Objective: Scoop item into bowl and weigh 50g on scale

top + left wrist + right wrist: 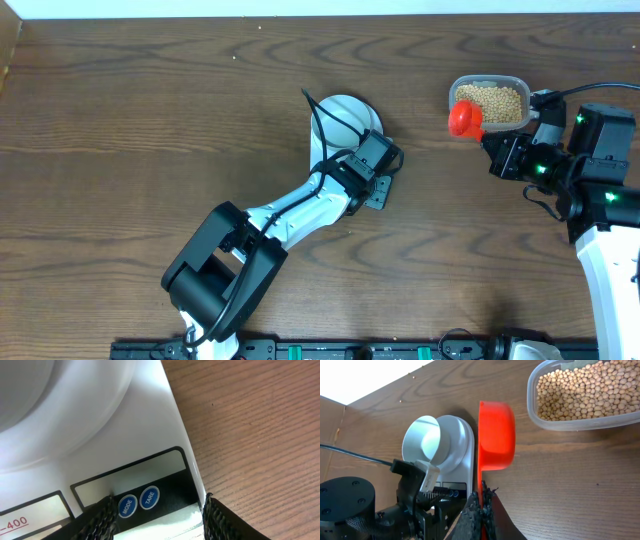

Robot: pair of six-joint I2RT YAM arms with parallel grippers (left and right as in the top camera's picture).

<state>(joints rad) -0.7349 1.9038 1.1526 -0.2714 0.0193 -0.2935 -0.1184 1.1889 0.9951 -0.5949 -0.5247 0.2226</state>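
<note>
**Centre-left of frame.** In the overhead view the left gripper sits over the scale, and its arm hides most of the platform. The bowl shows just above it.

The left wrist view shows the scale panel. It has a grey display, a blue MODE button and a blue TARE button. The claw is released, with one jaw on each side of the panel. The right-hand jaw is at the scale's edge, beside bare table.

**Right of frame.** In the overhead view the right gripper carries a red scoop at the left end of the clear tub.

The right wrist view adds that the claw is clenched on the scoop's handle. The cup is side-on, so its contents cannot be determined. The beans fill the tub at upper right, and the bowl stands on the scale.
</note>
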